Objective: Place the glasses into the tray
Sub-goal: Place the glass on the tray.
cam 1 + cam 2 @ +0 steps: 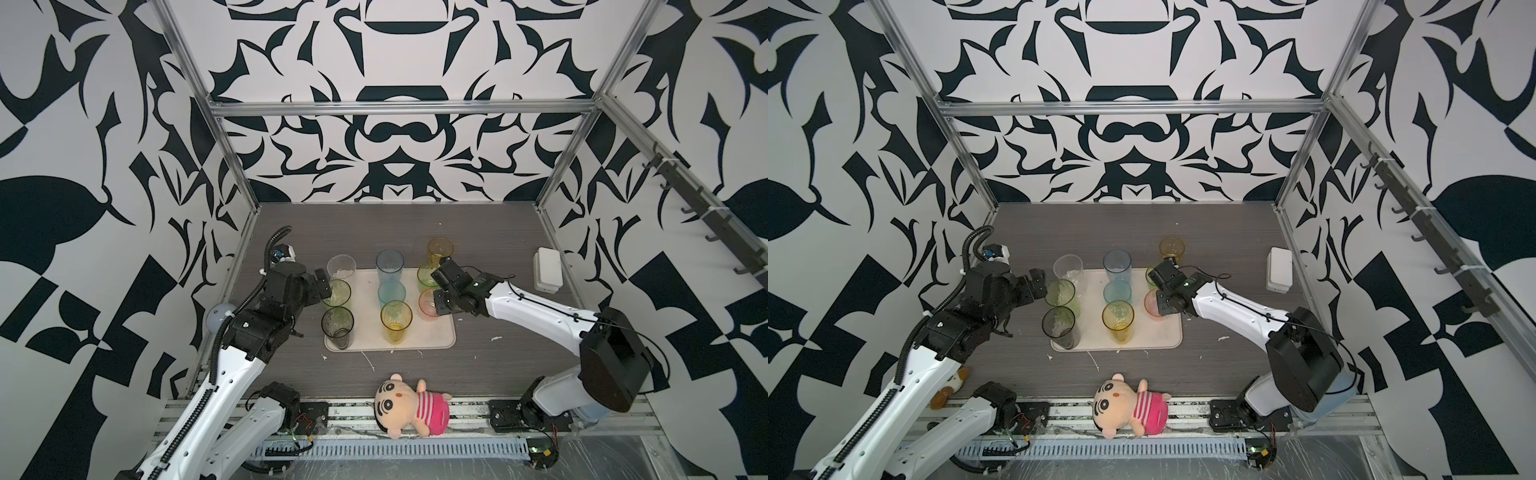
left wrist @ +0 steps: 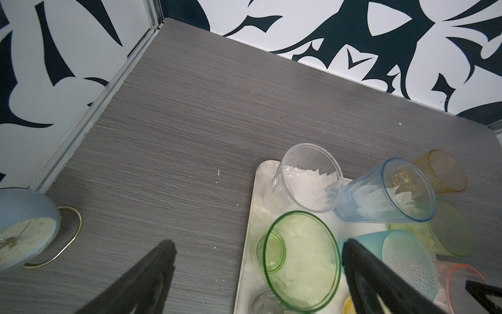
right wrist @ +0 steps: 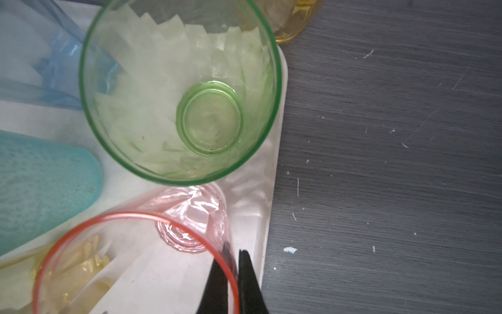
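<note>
Nine glasses (image 1: pixel 391 293) are counted, and eight of them are in the tray (image 1: pixel 432 337), which lies in the middle of the table (image 1: pixel 498 232). With 12 o'clock taken as the far wall, the teal glass (image 1: pixel 1117 291) is found at the centre of the tray. The clear glass (image 1: pixel 341 266) is at 11, the blue glass (image 1: pixel 390 262) at 12, the green glass (image 1: pixel 337 293) at 9 and the grey glass (image 1: pixel 337 323) at 7. The yellow glass (image 1: pixel 396 318) is at 6, the pink glass (image 1: pixel 426 305) at 3 and a second green glass (image 1: pixel 426 276) at 2. The amber glass (image 1: pixel 440 248) stands on the table, just beyond the tray corner at 1 o'clock.

The left arm is stretched forward from its base at 7 o'clock, with the wrist bent toward 3 o'clock. The left gripper (image 2: pixel 259 243) is held at the 9 o'clock edge of the tray. Its fingers (image 2: pixel 152 271) are spread wide and nothing is gripped. In the wrist view the green glass is seen between them, close to one finger, but whether it is touched cannot be told.

The right arm is raised at the elbow at 4 o'clock, and its forearm is laid low toward 10 o'clock. The right gripper (image 3: pixel 233 251) is closed on the rim of the pink glass, with one finger inside the wall and the other outside.
</note>
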Robot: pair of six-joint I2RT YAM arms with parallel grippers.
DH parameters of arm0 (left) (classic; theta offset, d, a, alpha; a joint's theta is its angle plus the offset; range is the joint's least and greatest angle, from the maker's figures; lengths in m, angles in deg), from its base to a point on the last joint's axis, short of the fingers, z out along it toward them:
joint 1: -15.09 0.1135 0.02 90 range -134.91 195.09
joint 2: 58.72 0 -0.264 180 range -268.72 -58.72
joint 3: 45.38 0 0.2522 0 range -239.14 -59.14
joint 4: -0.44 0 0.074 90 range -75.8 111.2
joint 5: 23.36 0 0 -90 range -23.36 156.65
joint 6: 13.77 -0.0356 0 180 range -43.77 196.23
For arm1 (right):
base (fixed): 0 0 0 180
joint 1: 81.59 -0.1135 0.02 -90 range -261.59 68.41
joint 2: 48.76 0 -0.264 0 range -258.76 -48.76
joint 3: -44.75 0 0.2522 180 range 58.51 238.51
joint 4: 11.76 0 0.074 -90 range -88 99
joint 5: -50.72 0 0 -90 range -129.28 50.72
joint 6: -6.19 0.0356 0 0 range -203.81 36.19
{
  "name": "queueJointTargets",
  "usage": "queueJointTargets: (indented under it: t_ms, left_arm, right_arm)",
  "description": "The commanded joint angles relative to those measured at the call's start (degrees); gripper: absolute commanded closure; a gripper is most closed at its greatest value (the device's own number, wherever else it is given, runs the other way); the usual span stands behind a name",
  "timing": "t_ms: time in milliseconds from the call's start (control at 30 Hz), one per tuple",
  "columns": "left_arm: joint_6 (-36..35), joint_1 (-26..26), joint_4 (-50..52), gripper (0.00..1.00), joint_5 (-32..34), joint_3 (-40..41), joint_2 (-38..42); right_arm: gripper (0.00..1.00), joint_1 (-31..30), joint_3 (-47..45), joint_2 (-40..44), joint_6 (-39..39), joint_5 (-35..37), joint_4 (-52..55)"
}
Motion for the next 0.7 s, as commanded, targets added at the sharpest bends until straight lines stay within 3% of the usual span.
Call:
queueJointTargets:
  t_ms: [0,567,667]
  left_arm:
    - [0.10,-0.18,1.01,0.00,0.86,0.29,0.54]
    - [0.10,-0.14,1.10,0.01,0.94,0.55,0.34]
    - [0.09,-0.16,1.17,0.01,0.93,0.54,0.36]
  right_arm:
    - [1.00,0.23,2.00,-0.18,1.05,1.00,0.53]
    - [1.00,1.73,3.67,-1.85,1.81,-0.19,1.37]
    - [0.94,1.82,4.09,-1.80,1.75,-0.35,1.61]
